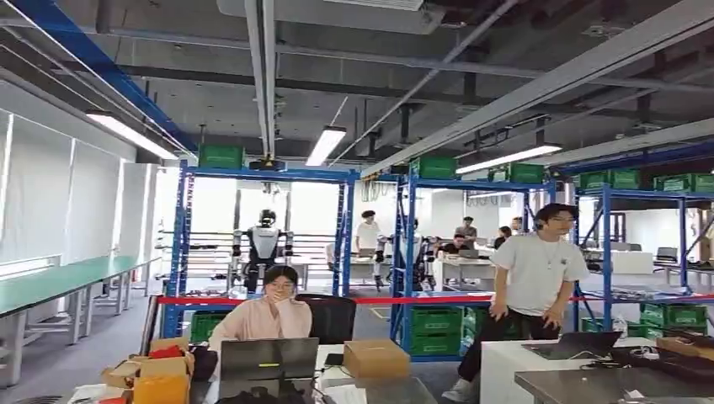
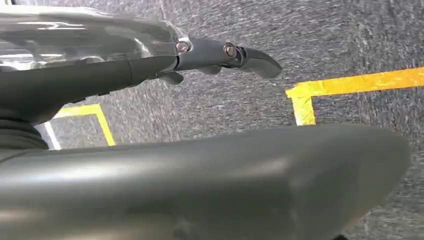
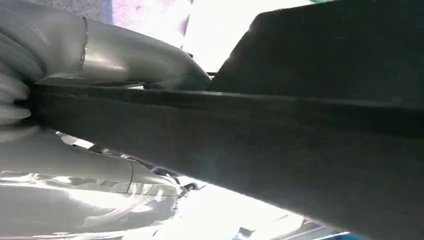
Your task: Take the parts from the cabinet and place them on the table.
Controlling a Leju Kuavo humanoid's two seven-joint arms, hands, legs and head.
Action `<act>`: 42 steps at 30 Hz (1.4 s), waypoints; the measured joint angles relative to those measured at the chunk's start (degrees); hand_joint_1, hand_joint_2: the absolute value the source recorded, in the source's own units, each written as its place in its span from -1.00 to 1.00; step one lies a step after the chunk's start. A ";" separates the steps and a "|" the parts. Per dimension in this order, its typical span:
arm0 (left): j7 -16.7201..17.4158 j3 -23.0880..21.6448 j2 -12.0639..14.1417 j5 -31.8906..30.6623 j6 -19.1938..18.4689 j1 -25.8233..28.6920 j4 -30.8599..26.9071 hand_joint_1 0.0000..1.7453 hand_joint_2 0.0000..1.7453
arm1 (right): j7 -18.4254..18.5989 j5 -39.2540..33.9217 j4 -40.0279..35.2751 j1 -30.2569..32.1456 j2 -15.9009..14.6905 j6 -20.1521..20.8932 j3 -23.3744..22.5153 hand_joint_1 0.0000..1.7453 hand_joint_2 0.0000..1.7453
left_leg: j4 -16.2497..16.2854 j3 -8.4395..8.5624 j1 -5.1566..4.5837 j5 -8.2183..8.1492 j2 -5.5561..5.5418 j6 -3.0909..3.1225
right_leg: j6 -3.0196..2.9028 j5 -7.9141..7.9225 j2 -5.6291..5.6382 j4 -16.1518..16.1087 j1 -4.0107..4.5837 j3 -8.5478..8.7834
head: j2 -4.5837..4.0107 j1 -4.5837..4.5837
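In the right wrist view my right hand (image 3: 75,125) grips a flat black part (image 3: 280,130). The thick thumb lies on one face of it and the silver fingers (image 3: 100,195) on the other. The part stretches across the picture and hides the fingertips. In the left wrist view my left hand (image 2: 150,65) hangs over grey carpet (image 2: 350,40). Its dark fingers (image 2: 240,54) are stretched out straight with nothing between them and the thumb (image 2: 200,185).
Ahead, a person (image 1: 269,313) sits behind a laptop (image 1: 268,362), and another person (image 1: 535,278) stands by a table (image 1: 589,383) at the right. Blue racks (image 1: 349,244) with green crates (image 1: 436,328) stand behind red barrier tape (image 1: 379,300). Cardboard boxes (image 1: 375,358) lie near. Yellow floor tape (image 2: 350,82) marks the carpet.
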 joint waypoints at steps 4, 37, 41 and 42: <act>-0.02 0.00 0.00 0.00 0.00 0.16 0.00 -1.00 -1.00 | -0.04 0.07 -0.02 -0.20 -0.07 -0.02 0.02 1.00 1.00 | -0.73 -0.13 0.37 0.52 -2.05 -1.75 | -1.16 0.60 1.94 -3.70 0.48 1.37 | 0.00 0.04; -0.09 -0.02 -0.02 0.07 0.02 0.03 0.00 -1.00 -1.00 | -0.57 -0.92 -0.20 0.72 -0.07 -0.35 0.70 1.00 1.00 | -1.79 4.86 -0.18 -3.97 3.22 -2.16 | -2.33 3.19 -1.15 -4.70 0.30 -0.78 | 0.00 0.02; -0.11 -0.02 -0.09 0.04 0.00 0.07 0.00 -1.00 -1.00 | -0.70 -0.94 -0.35 1.01 -0.07 -0.31 0.77 1.00 1.00 | 13.34 -3.09 -0.34 -10.07 3.65 -2.39 | -3.31 2.25 -1.68 -4.95 0.52 0.42 | 0.00 0.02; -0.11 -0.02 -0.09 0.02 0.00 0.24 0.00 -1.00 -1.00 | -0.70 -0.92 -0.33 1.11 -0.07 -0.31 0.77 1.00 1.00 | 15.83 -4.84 -0.32 -10.03 3.67 -2.46 | -3.28 1.95 -1.67 -4.94 0.53 0.79 | 0.00 0.02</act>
